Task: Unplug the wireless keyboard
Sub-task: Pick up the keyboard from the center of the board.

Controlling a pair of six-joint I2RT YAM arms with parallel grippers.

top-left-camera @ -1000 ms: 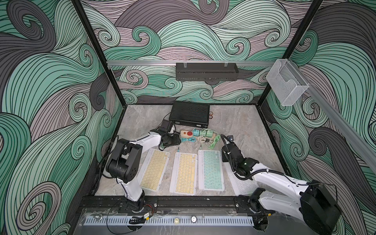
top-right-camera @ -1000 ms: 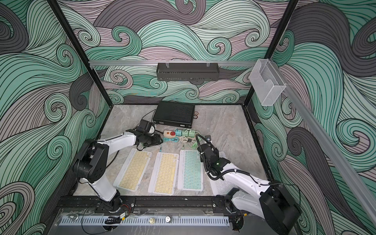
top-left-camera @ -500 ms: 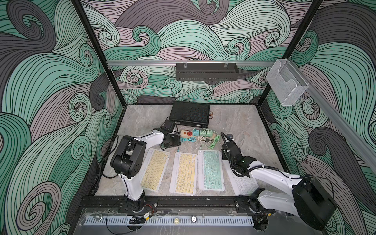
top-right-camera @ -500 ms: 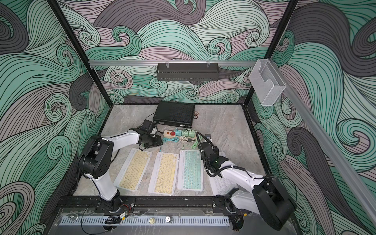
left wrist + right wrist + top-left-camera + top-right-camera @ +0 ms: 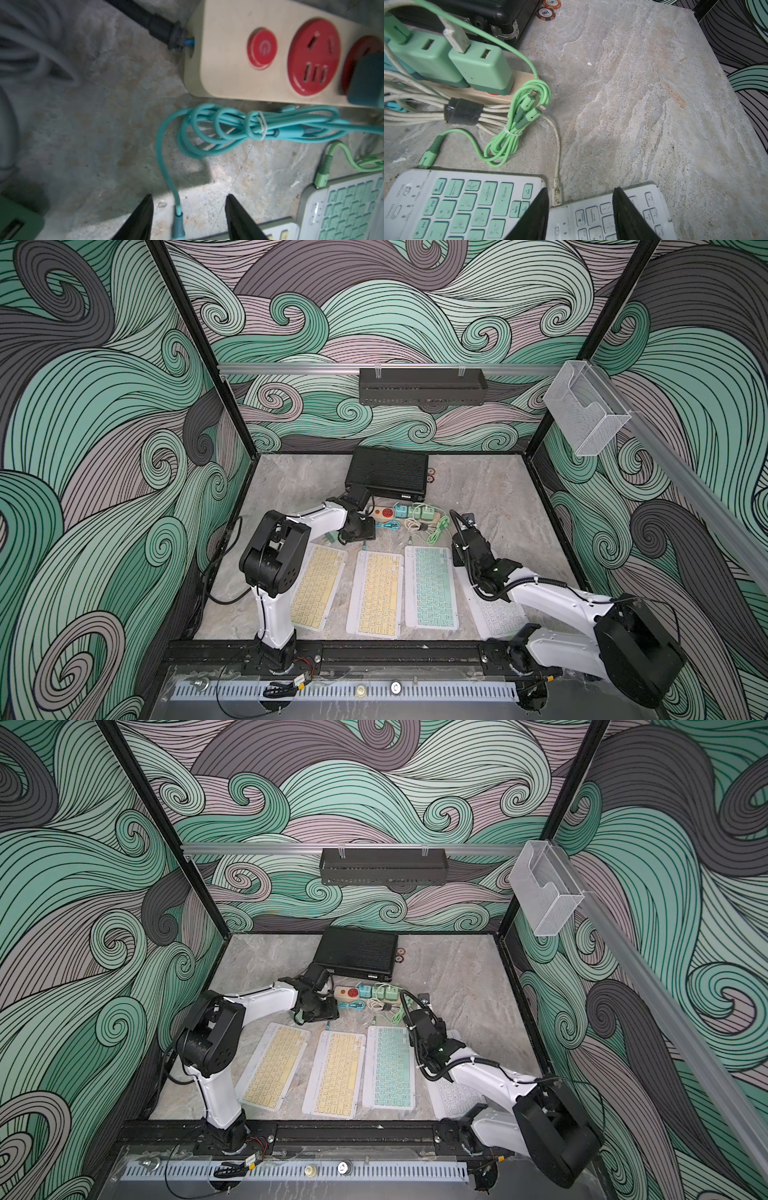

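Nearest the rail: four keyboards side by side on the counter (image 5: pixel 633 104), long axes running away from the rail. That's two yellow keyboards (image 5: pixel 376 593), one green keyboard (image 5: pixel 430 587) and one white keyboard (image 5: pixel 593 216), the last half hidden under the right arm (image 5: pixel 540 593) in both top views.

Task doesn't say which keyboard, and each arm is parked on a plug.

- Right arm: jaws released, nothing held, hanging over the white keyboard's far edge. White plug (image 5: pixel 556 195) sits in that edge at lower centre of the wrist frame, between the jaws but hard by the frame-left one. Can't tell if it touches.
- Left arm (image 5: pixel 320 518): jaws released, straddling the teal plug (image 5: pixel 178 224) at bottom centre of its wrist frame, roughly centred with a gap on both sides. That plug goes into the middle yellow keyboard.

Both plugs have their long axis pointing straight away from the keyboard edge, up-frame and across the jaw gap. My read: the pull goes that way, toward the power strip. Left looks better lined up; right probably needs a small sideways shift first.

Plugged cables I can count: three, namely teal, white, and a green plug (image 5: pixel 428 158) in the green keyboard. The leftmost yellow one is unclear.

Further back:
- three tied cable bundles
- one power strip (image 5: pixel 224 52)
- three chargers (image 5: pixel 481 66)
- one black case (image 5: pixel 388 472)
- two chips (image 5: pixel 546 13)
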